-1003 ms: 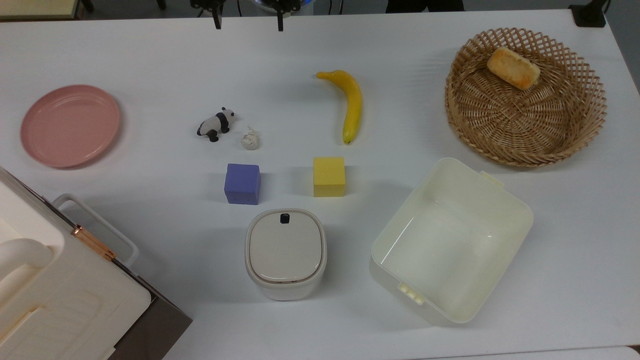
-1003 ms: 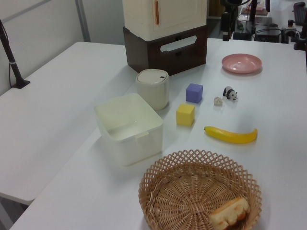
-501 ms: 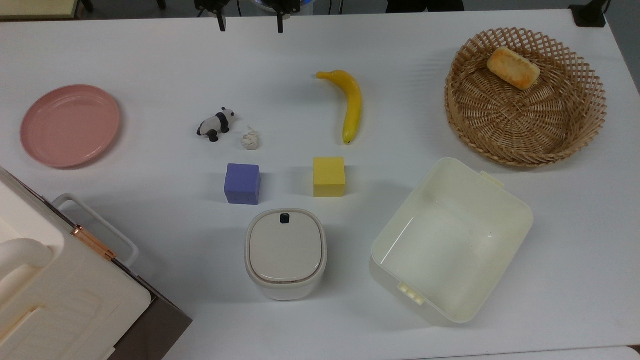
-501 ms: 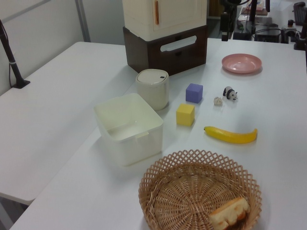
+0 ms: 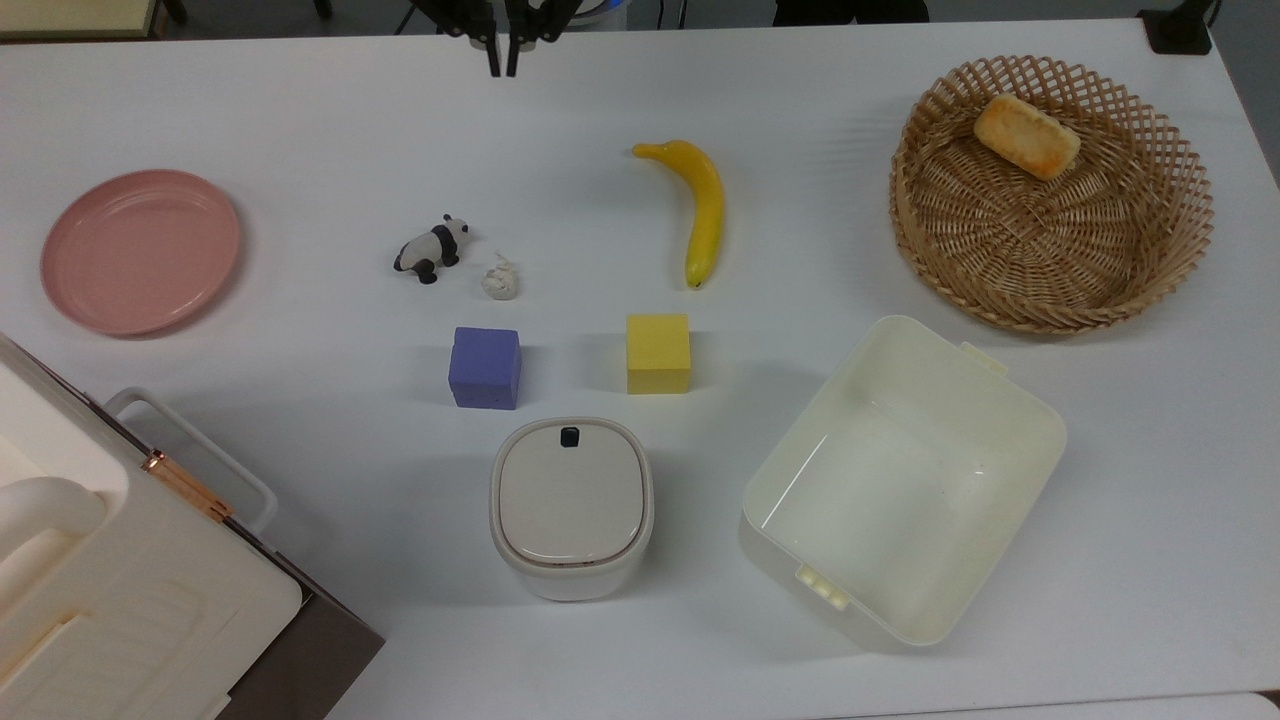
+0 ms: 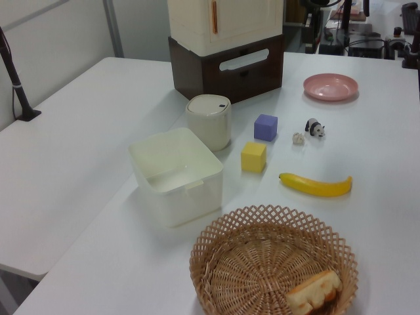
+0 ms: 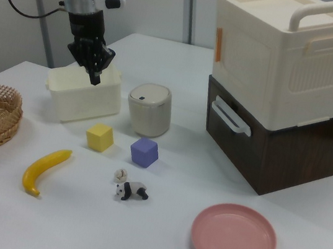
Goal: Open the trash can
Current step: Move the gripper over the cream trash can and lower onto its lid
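gripper (image 7: 95, 75) fingers seemingly together, raised well apart from lidded trash can (image 7: 149, 109)

trash can (image 5: 571, 510): smooth cream plastic body, matt beige lid, small glossy black button
tub (image 5: 1010, 400): cream plastic, smooth, semi-gloss; light streaks on inner walls
basket (image 5: 1170, 235): woven wicker, tan, rough open lattice rim
bread (image 5: 1026, 136): golden-brown, porous-looking crust
banana (image 5: 704, 210): yellow, smooth, slight sheen, looks plastic
cubes, purple (image 5: 485, 367) & yellow (image 5: 658, 353): matt, foam-like faces
plate (image 5: 139, 250): pink, smooth, satin finish
case (image 7: 288, 55): cream plastic upper, dark wood-look base, copper-coloured metal latch
table (image 5: 300, 120): white, matt, smooth
gripper (image 7: 95, 77): black, matt
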Tool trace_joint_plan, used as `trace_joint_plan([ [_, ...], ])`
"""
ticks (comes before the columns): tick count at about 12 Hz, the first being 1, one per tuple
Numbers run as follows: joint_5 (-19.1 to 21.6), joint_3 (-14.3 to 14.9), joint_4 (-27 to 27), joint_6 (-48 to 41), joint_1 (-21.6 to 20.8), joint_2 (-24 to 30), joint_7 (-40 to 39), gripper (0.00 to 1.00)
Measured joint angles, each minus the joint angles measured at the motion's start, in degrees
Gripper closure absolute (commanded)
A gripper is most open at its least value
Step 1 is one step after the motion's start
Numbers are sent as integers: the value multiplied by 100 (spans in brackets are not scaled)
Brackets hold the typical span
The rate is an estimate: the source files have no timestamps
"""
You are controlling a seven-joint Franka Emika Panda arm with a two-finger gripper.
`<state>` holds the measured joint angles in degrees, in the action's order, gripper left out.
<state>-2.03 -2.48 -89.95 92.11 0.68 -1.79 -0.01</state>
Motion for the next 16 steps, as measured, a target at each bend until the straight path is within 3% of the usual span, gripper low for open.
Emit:
trace_joint_plan([
  [3, 0, 0, -4, 169, -1, -11, -80, 100],
  [7, 2, -14, -27, 1262, -111, -170, -95, 100],
  [16, 2, -21, -41, 3773, -253, -1314, -96, 100],
])
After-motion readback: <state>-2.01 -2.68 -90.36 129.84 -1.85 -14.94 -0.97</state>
